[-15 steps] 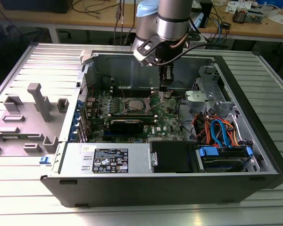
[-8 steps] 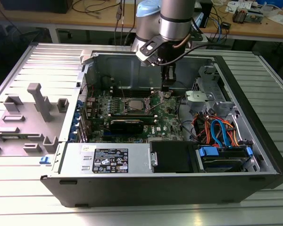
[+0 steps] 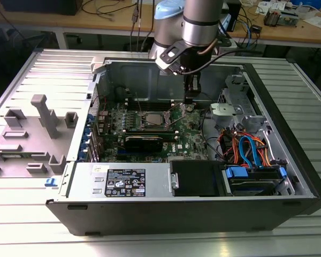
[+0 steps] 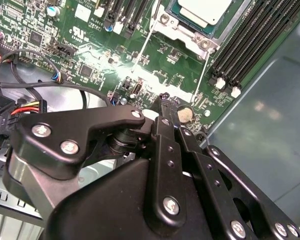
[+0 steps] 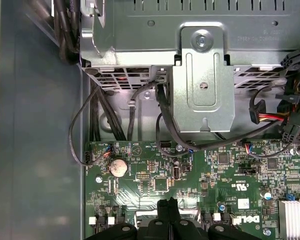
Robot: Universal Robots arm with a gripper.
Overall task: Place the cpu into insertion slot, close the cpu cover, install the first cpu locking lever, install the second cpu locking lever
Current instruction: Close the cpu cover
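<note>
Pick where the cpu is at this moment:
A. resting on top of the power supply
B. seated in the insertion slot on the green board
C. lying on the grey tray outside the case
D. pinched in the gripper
B: in the second wrist view the cpu lies inside the silver frame of the insertion slot, while the gripper, its fingers shut, is apart from it over the green board.

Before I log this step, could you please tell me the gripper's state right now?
Gripper: shut, with nothing visibly held.
</note>
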